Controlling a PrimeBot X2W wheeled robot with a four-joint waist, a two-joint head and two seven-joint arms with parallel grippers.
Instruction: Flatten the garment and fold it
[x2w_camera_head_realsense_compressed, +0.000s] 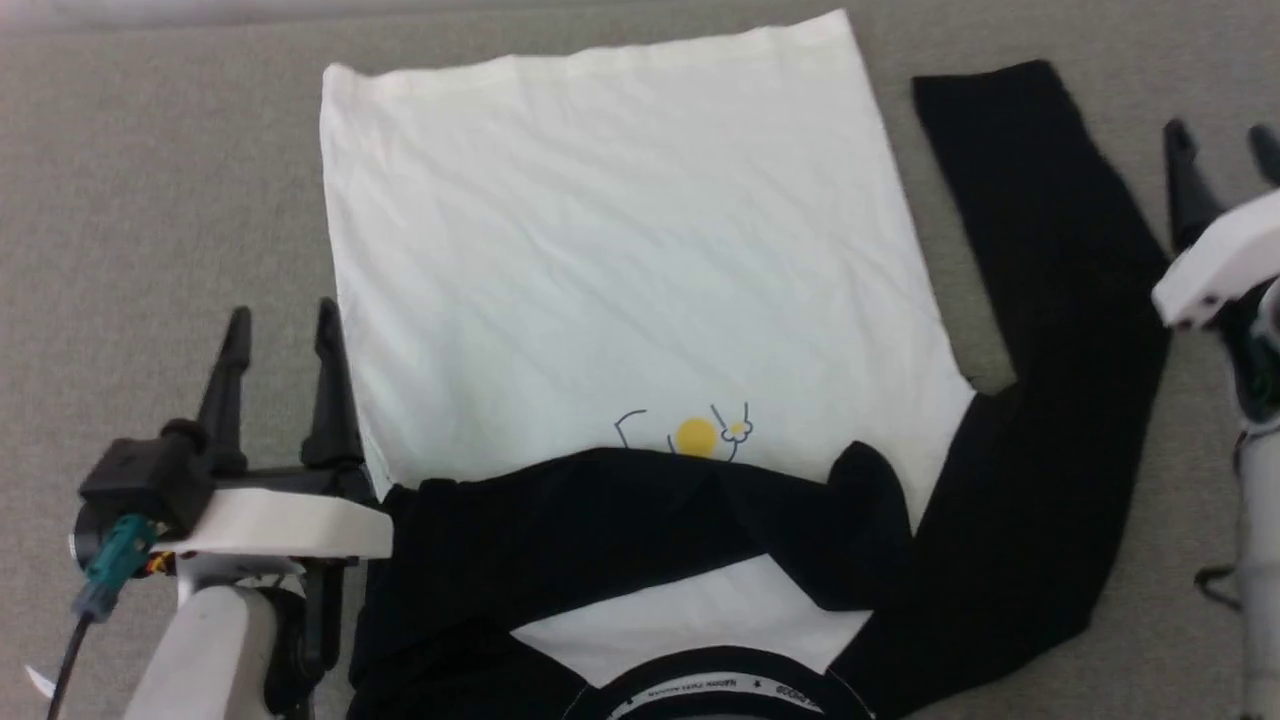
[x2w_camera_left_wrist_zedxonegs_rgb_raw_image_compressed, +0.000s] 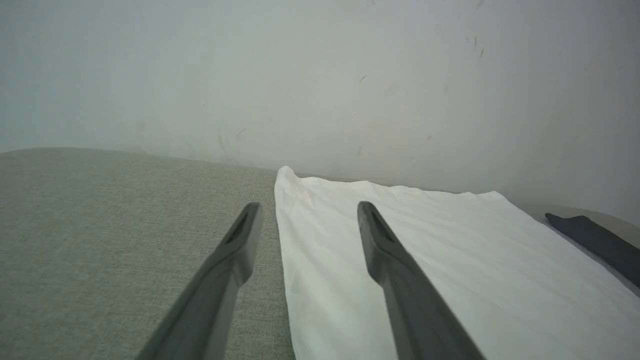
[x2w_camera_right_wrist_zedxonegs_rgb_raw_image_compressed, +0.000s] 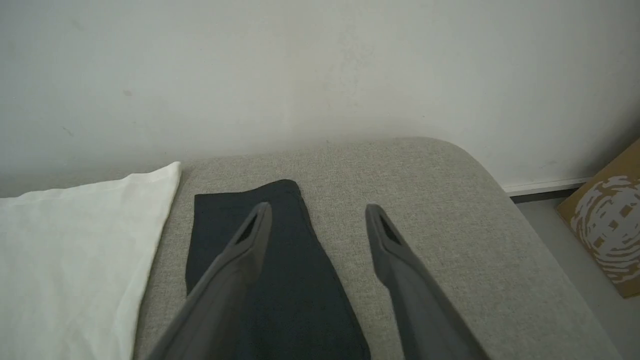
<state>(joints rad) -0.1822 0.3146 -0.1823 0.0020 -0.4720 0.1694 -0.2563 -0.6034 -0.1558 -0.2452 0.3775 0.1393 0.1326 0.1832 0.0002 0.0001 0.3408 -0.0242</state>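
Garment lies front-up on the grey counter in the head view, neckband at the bottom edge and hem at the top. One black sleeve is folded across the chest, and the other sleeve runs bent up the right side. My left fingers are apart and empty at the body's left edge. My right fingers are apart and empty at far right. In the left wrist view, one of my left fingers is over white cloth and its partner over bare counter. Closing here might catch only the top layer and drag creases in. In the right wrist view, my right fingers straddle the loose sleeve's edge. A shallow bite could slip, or tug the shoulder askew.
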